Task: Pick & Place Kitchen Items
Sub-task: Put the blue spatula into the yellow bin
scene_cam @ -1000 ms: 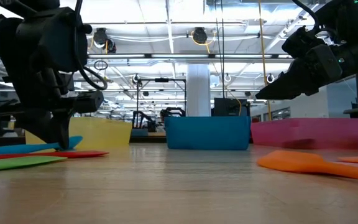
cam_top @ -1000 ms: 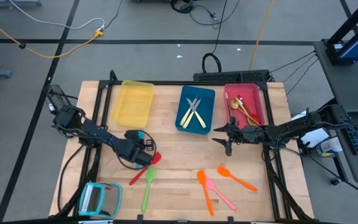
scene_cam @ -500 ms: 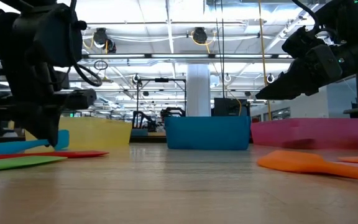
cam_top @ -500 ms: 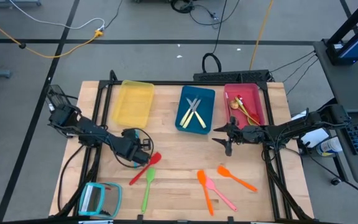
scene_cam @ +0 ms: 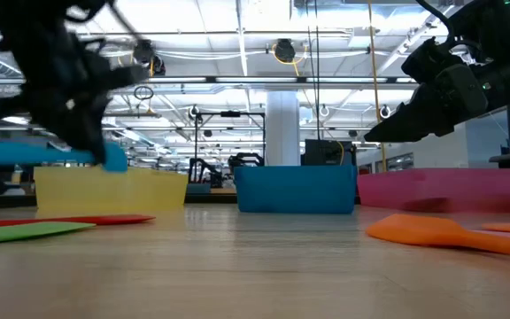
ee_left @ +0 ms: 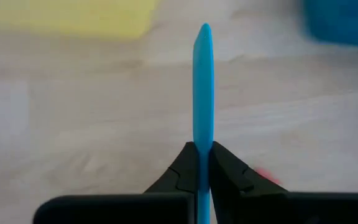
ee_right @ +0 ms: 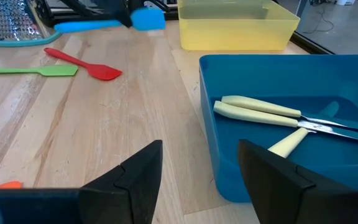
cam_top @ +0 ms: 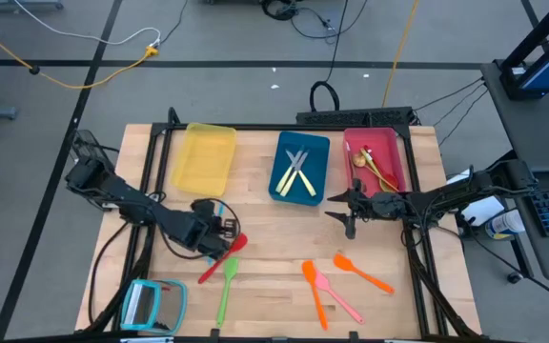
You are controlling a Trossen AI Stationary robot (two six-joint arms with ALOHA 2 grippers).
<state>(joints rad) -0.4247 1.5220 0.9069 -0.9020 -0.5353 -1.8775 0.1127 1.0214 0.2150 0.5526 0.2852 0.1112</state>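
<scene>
My left gripper (cam_top: 215, 232) hangs over the table's left middle, shut on a blue spatula (scene_cam: 51, 155), which the right wrist view also shows as the blue spatula (ee_right: 104, 25). On the wood lie a red spatula (cam_top: 222, 255), a green spatula (cam_top: 225, 286), two orange spatulas (cam_top: 313, 286) (cam_top: 362, 272) and a pink one (cam_top: 336, 295). My right gripper (cam_top: 349, 214) waits open above the table, just near of the blue tray (cam_top: 300, 186), which holds pale-handled knives (ee_right: 260, 112). Metal spoons lie in the red tray (cam_top: 398, 157). My left gripper pinches the blue spatula between its two fingers (ee_left: 185, 165), on the handle close to the blade (ee_right: 120, 23). The wrist view shows the spatula edge-on (ee_left: 202, 81), running out past the fingertips. It lies about level and is lifted clear of the table.
A yellow tray (cam_top: 205, 157) stands at the far left, in a row with the blue and red trays. A teal-framed flat object (cam_top: 152, 303) sits at the near left corner. Bare wood shows between the trays and the loose utensils.
My left gripper has risen, tipping as it went, and has carried the blue spatula up. A second ago the spatula lay low at the table top beside the red one. Now it hangs level, well above the wood. The right arm has kept still.
</scene>
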